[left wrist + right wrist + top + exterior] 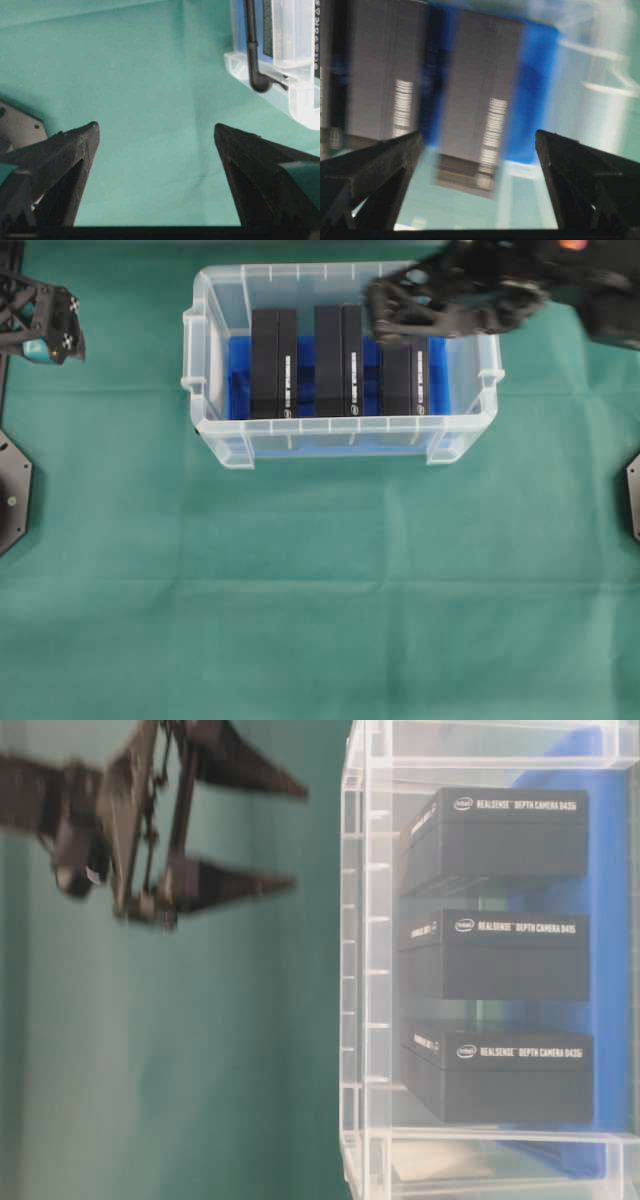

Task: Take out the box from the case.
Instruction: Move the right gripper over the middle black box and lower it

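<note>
Left gripper (55, 325) hangs at the far left edge of the green cloth-covered table (320, 600), jaws wide, empty, well apart from the clear translucent plastic case (215, 390). Case sits near the far edge, middle. Three black rectangular cardboard boxes stand side by side on its blue lining: left box (273, 360), middle box (337, 360), right box (404, 380). Right gripper (400, 310), jaws wide, empty, hovers over the case's far right corner, covering the right box's top. Motion-blurred; contact unclear.
</note>
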`<control>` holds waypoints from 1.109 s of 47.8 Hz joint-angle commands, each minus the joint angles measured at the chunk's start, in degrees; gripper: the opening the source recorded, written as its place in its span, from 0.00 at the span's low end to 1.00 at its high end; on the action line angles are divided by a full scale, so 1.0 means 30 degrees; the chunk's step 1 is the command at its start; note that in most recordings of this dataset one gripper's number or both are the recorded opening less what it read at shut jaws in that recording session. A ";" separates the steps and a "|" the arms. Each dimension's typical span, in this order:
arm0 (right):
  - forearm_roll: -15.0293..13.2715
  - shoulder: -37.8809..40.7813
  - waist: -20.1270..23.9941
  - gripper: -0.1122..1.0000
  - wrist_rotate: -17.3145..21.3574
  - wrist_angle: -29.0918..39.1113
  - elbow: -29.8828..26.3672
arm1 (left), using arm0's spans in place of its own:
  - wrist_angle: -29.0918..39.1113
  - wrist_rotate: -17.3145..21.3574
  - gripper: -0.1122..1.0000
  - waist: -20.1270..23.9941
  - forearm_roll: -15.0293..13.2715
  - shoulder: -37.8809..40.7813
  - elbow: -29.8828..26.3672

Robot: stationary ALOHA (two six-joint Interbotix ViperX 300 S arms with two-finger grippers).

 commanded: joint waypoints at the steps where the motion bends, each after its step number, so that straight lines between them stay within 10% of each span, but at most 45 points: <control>1: -0.0059 0.0674 0.0264 0.95 -0.0029 -0.0234 -0.1553 | -0.0059 -0.0029 0.95 0.0059 0.0059 -0.0146 -0.0322; 53: 0.0059 0.3662 0.0908 0.95 0.0439 -0.0205 -0.4688 | 0.0615 -0.0029 0.95 0.0059 0.0059 -0.1084 0.0146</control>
